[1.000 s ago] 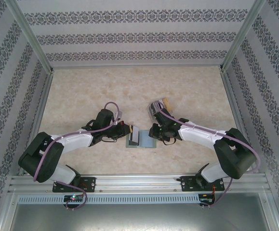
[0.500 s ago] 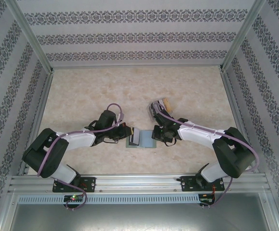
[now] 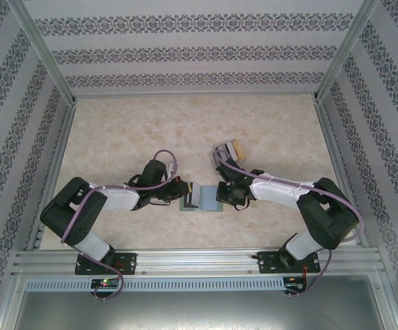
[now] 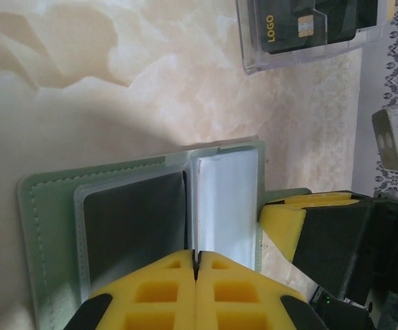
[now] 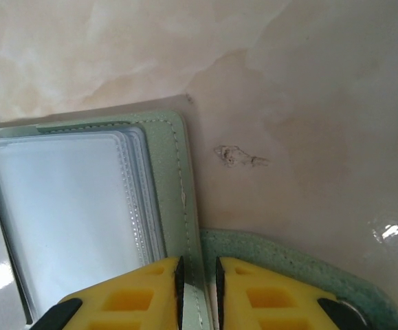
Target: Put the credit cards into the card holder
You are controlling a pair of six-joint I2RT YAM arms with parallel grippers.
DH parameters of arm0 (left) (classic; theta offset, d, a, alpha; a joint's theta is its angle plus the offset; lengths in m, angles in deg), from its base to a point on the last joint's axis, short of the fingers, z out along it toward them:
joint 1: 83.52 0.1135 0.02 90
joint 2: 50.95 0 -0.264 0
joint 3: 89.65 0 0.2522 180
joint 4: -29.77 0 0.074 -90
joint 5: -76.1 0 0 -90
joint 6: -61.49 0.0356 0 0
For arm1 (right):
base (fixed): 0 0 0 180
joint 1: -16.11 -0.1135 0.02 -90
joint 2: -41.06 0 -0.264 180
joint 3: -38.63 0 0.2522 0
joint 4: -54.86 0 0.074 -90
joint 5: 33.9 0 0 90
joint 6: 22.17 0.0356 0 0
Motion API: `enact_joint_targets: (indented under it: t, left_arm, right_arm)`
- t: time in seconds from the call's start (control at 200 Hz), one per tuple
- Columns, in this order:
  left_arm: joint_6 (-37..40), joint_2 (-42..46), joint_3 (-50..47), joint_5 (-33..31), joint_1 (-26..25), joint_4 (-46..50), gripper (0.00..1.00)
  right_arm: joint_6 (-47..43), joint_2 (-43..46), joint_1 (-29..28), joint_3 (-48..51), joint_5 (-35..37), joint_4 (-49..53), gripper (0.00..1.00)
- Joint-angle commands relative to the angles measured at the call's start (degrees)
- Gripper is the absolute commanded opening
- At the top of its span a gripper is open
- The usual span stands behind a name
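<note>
Moved since the earlier view: both arms have drawn in over the worktop (image 3: 137, 130). The left arm's upper link has swung toward the centre, and the two tools sit about as far apart as before.
Left tool (image 4: 195, 258): pads pressed together, apparently nipping a thin clear leaf at the fold of the card holder (image 4: 47, 227).
Right tool (image 5: 197, 265): pads almost together, astride the holder's green cover edge. The clear pockets lie just ahead and to the left of its pads.
Card holder: lies open on the worktop between the two tools and touches both.
Grey card (image 4: 133, 223): seemingly already seated in the pocket just ahead-left of the left tool.
Credit cards (image 4: 308, 20): dark ones lie in a clear box (image 4: 250, 48), well ahead and to the right of the left tool and beyond the right tool.
Step in hand (judged): spreading the leaves to expose a free pocket.
Doing it well: the right tool should keep the cover pinned flat so the holder cannot slide. The left tool should lift its leaf only far enough to open the pocket mouth, pulling upward rather than toward itself.
Risk: one tool must let go to fetch a card, and the leaves may then spring shut.
</note>
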Motion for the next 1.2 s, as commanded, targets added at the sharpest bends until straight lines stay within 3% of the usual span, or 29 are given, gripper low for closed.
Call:
enact_joint_targets:
  t: [0.0, 0.644, 0.954, 1.194]
  left_arm:
    - [-2.1, -0.9, -1.1, 1.1, -0.8, -6.4, 0.0]
    - [-4.3, -6.5, -0.8, 1.6, -1.9, -8.8, 0.0]
    - [-3.3, -5.1, -0.9, -1.0, -2.7, -0.1, 0.0]
    - [-7.4, -4.8, -1.4, -4.6, -3.8, 0.3, 0.0]
  right_arm:
    - [-0.3, -1.0, -0.5, -1.1, 1.5, 1.1, 0.22]
    - [0.2, -2.8, -1.1, -1.7, 1.7, 1.4, 0.21]
    - [0.6, -3.4, -1.5, -2.0, 1.8, 1.4, 0.21]
    - [0.7, -3.7, -1.5, -2.3, 1.9, 1.4, 0.21]
